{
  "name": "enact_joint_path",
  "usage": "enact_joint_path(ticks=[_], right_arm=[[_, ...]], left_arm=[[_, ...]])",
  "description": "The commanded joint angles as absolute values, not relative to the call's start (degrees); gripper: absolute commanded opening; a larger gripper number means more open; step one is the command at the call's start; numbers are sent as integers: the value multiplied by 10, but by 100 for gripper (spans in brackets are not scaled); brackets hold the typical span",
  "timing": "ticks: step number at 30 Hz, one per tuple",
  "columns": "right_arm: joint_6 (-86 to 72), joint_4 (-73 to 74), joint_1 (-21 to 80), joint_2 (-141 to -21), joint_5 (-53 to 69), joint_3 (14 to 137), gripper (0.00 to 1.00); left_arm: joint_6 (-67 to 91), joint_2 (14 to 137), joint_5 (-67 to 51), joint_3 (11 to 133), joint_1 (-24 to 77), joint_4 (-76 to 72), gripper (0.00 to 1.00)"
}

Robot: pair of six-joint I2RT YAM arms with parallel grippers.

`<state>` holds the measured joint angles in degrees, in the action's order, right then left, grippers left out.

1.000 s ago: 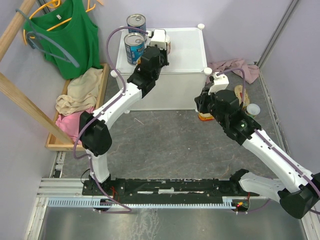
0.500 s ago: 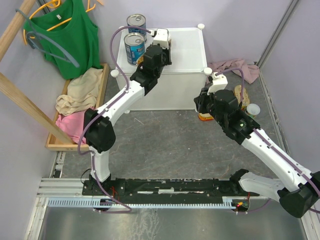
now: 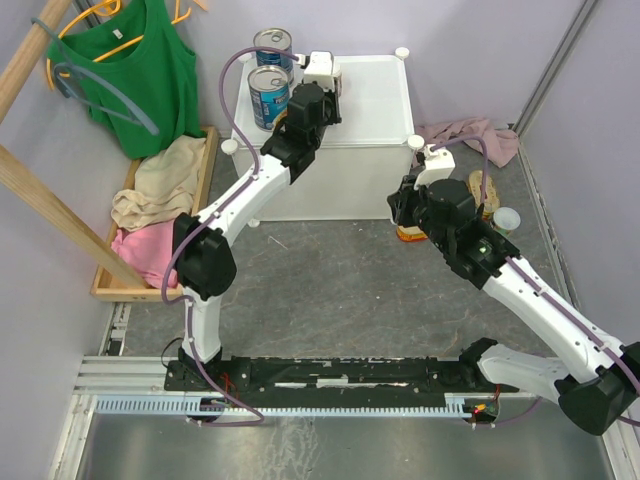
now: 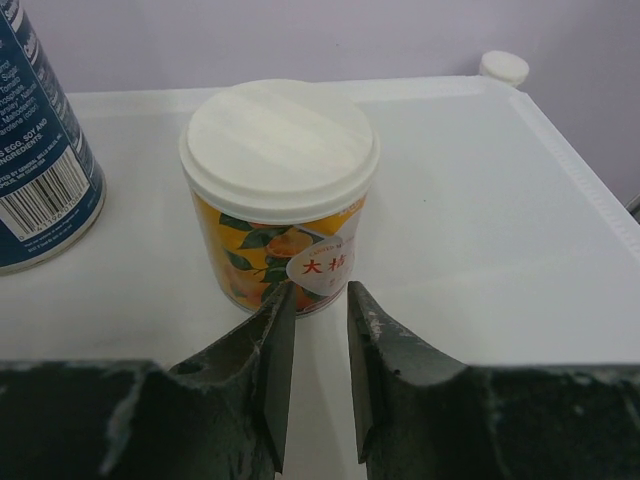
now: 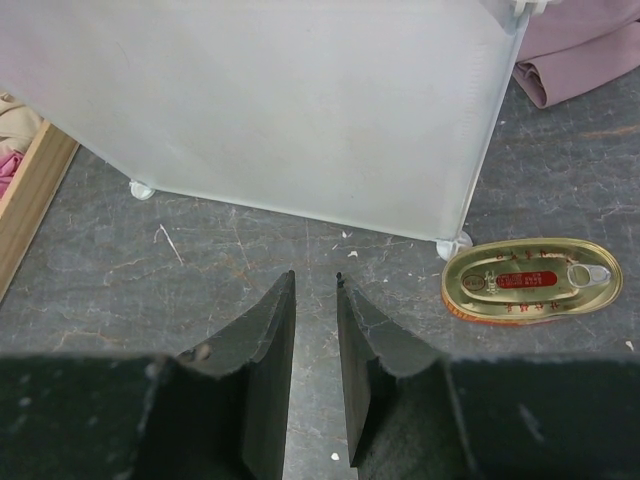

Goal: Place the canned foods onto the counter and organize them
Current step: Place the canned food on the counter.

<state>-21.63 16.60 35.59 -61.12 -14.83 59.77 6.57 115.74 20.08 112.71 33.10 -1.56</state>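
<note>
The white counter [image 3: 375,100] carries two tall blue-labelled cans [image 3: 268,95] [image 3: 272,45] at its left. A small white-topped can [image 4: 280,150] with an orange fruit label stands upright on it beside one blue can [image 4: 40,150]. My left gripper [image 4: 315,300] [image 3: 328,95] is over the counter, jaws nearly shut and empty, tips at the small can's base. My right gripper [image 5: 315,280] [image 3: 400,205] hovers high over the floor before the counter's front wall [image 5: 280,100], nearly shut and empty. An oval gold tin [image 5: 530,280] [image 3: 410,233] lies to its right. A second oval tin [image 3: 483,190] and a small white-topped can [image 3: 505,218] sit further right.
A wooden tray [image 3: 100,290] of clothes lies left of the counter, with a green top [image 3: 140,70] on a hanger above. A pink cloth [image 3: 470,135] lies on the floor at the counter's right. A round knob [image 4: 505,65] stands at the counter's back corner.
My left arm has stretched a little farther back over the counter, its elbow swinging right. The right arm has not moved.
</note>
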Motion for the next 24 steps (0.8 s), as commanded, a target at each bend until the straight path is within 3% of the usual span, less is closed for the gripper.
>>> enact_joint_path(ticks=[1,24], right_arm=[[-209,129,359,-617,-148,621,31],[-206,117,362,-637,-150,633,32]], left_arm=[[83,1161,215,1149,326,-19,35],[68,1182,180,1171,301,-44,35]])
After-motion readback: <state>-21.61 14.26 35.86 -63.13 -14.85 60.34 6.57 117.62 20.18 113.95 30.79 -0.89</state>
